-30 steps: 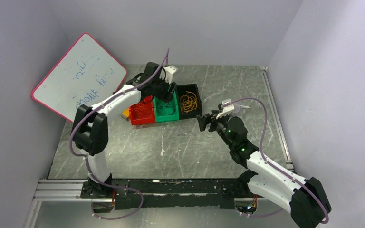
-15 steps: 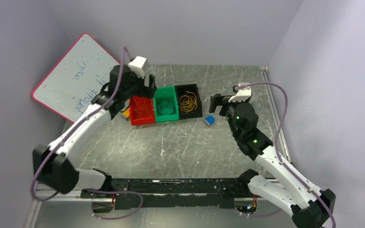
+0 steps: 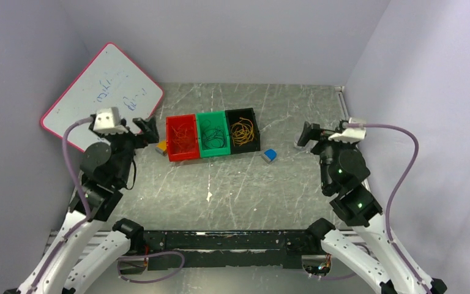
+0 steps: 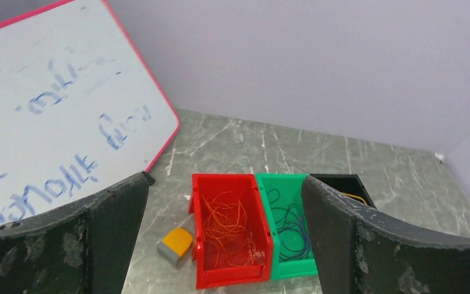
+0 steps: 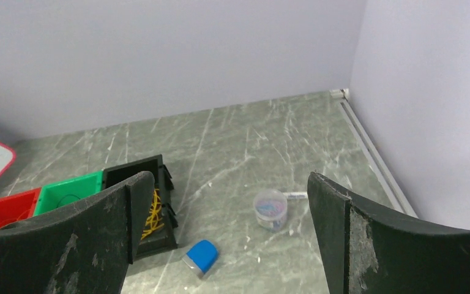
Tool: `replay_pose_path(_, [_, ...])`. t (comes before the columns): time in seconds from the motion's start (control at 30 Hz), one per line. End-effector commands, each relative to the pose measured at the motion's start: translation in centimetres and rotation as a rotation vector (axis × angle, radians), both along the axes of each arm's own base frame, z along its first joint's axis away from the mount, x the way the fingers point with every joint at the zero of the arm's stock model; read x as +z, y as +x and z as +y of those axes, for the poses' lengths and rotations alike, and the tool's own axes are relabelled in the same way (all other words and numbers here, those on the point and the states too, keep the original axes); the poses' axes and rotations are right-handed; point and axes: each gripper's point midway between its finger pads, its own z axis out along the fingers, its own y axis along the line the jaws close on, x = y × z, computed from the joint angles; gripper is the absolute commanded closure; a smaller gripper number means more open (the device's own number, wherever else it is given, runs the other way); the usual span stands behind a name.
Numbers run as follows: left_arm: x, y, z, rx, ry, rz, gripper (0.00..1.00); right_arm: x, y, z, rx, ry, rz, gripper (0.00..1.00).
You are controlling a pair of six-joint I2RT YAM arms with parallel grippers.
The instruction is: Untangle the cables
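Though half hidden, yellow cables (image 5: 154, 217).

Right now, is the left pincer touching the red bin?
Apart. The top view shows the left pincer hanging well to the left of the red bin, with bare table showing between them.

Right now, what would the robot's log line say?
left gripper open | right gripper open | orange cable in red bin | dark cable in green bin | yellow cable in black bin
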Motion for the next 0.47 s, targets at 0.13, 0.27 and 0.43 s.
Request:
replay_pose_path(0.13, [-6.2, -3.1, 5.6, 0.291, -0.18, 0.103, 0.0, -5.3, -2.4, -3.6, -0.163, 0.12, 0.053, 0.0])
replay_pose_path(0.27, [-7.1, -4.2, 6.3, 0.292, -0.204, 0.068, 0.0, -6.3, -2.6, -4.5, -0.231, 0.146, 0.078, 0.0])
replay_pose_path(0.43, [-7.5, -4.5, 6.8, 0.314, -0.194, 0.069, 0.0, -6.1, -2.7, -4.9, -0.254, 0.153, 0.077, 0.0])
